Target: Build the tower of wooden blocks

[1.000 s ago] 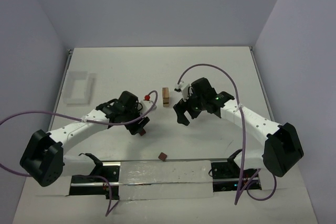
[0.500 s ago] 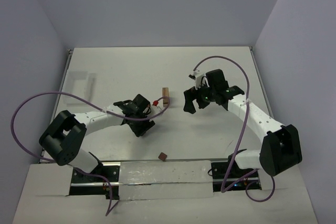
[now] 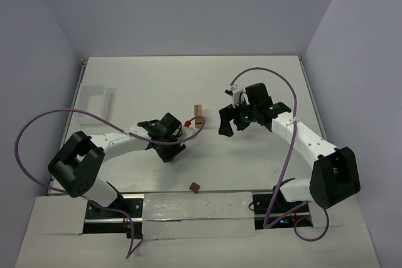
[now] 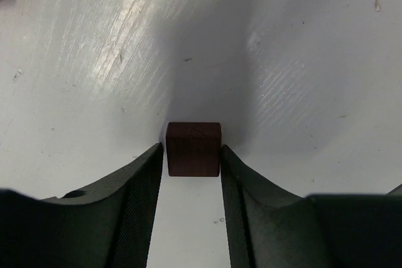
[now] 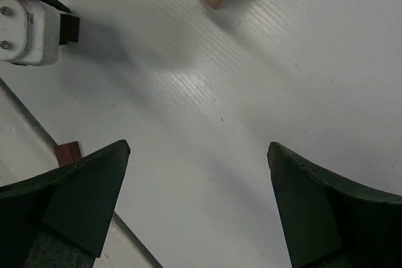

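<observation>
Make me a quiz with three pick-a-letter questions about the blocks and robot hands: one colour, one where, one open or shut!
1. What colour is the tower? A blue. B pale tan. C green.
2. Where is the dark brown block? A on the tower. B between the left end effector's fingers. C inside a cup.
3. How is the right end effector? A wide open, empty. B shut on a block. C shut on a spoon.
Answers: B, it looks pale tan from above; B, fingers flank it in the left wrist view; A, only bare table shows between its fingers.
</observation>
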Tool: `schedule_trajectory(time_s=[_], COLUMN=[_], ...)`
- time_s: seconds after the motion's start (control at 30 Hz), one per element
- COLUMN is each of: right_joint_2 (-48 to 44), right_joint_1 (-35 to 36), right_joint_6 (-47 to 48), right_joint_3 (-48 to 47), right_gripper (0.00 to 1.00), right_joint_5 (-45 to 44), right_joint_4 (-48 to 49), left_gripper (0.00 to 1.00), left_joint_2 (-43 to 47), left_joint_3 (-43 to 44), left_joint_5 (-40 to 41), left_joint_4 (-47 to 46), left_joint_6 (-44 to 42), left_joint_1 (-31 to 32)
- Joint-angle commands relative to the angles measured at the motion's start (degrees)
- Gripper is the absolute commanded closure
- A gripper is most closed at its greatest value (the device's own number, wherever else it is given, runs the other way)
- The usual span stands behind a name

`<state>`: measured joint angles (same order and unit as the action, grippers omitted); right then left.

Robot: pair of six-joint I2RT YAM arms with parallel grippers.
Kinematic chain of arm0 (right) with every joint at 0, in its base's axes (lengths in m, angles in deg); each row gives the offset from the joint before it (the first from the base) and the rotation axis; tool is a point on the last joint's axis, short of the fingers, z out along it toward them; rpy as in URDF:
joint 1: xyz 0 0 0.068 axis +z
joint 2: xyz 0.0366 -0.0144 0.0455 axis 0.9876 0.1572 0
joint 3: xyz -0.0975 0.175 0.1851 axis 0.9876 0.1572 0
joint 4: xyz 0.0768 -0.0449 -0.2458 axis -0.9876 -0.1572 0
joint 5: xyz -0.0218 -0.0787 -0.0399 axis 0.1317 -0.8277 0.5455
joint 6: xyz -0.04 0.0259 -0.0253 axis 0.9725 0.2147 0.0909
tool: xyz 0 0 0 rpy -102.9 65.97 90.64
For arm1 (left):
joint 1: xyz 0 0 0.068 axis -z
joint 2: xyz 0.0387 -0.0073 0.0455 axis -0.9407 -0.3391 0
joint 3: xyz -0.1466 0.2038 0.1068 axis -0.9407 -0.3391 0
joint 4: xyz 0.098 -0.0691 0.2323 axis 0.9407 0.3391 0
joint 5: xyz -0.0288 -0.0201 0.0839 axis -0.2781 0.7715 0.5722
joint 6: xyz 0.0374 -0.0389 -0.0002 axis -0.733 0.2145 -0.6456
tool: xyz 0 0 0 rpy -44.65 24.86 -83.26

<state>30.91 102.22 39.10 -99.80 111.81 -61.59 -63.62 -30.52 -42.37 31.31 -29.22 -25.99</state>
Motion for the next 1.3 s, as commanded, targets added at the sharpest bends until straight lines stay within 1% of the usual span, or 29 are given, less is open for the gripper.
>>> schedule_trajectory(time_s=[0.0,0.03,0.07,0.1,0.13,0.17,0.2,0.27,0.43,0.57,0.63,0.7,0.8,0.9,1.1,1.27], right_joint_2=[-0.33,-0.3,-0.22,-0.21,0.1,0.23,0.54,1.47,3.27,5.8,6.5,7.46,7.99,8.5,8.93,9.54], right_joint_1=[-0.53,-0.6,-0.61,-0.68,-0.76,-0.89,-0.96,-1.35,-3.0,-6.62,-8.51,-10.44,-12.68,-14.52,-16.07,-16.34], right_joint_6=[0.36,0.42,0.59,0.69,1.0,1.35,1.64,2.38,3.39,3.29,3.09,3.17,3.45,3.79,4.21,4.12], right_joint_3=[-3.09,-3.26,-3.35,-3.6,-4.37,-4.9,-5.45,-7.16,-10.88,-14.34,-15.55,-17.23,-18.44,-19.64,-20.07,-20.33], right_gripper=[0.02,0.02,0.02,0.02,0.02,0.02,0.02,0.02,0.02,0.02,0.02,0.02,0.02,0.02,0.02,0.02], right_joint_5=[0.92,0.88,0.96,1.05,0.99,1.02,1.16,1.39,2.84,4.74,5.67,6.57,7.35,7.66,8.17,8.7], right_joint_4=[1.02,0.98,0.9,0.89,0.59,0.34,0.02,-0.95,-2.9,-4.73,-5.2,-6.26,-7.07,-7.91,-8.34,-8.51], left_gripper=[0.72,0.81,0.86,0.9,0.94,0.96,0.95,0.94,0.94,1.0,0.99,0.97,0.96,0.95,0.89,0.84], left_joint_2=[2.17,2.54,2.67,2.68,1.82,1.45,0.41,-3.22,-9.44,-16.47,-19.14,-24.22,-29.68,-33.21,-35.45,-36.69], left_joint_3=[5.85,7.05,8.51,10.16,14.54,16.32,19.02,27.91,43.56,57.0,61.69,70.35,78.27,81.11,81.64,82.95], left_joint_5=[-5.21,-5.91,-6.15,-6.4,-6.87,-7.05,-7.16,-7.94,-13.75,-15.75,-16.89,-18.93,-20.16,-19.43,-17.96,-18.65], left_joint_4=[3.46,5.16,6.44,7.83,10.45,12.55,14.42,19.94,27.26,34.0,38.16,42.29,47.62,48.31,48.43,48.6], left_joint_6=[-5.34,-7.14,-8.43,-9.66,-11.72,-13.19,-14.36,-17.12,-20.2,-24.31,-26.43,-29.12,-30.42,-31.53,-32.75,-32.67], left_joint_1=[0.29,0.29,0.21,0.12,0.05,-0.03,-0.06,-0.54,-4.29,-5.6,-6.1,-7.38,-7.91,-7.89,-7.97,-7.8])
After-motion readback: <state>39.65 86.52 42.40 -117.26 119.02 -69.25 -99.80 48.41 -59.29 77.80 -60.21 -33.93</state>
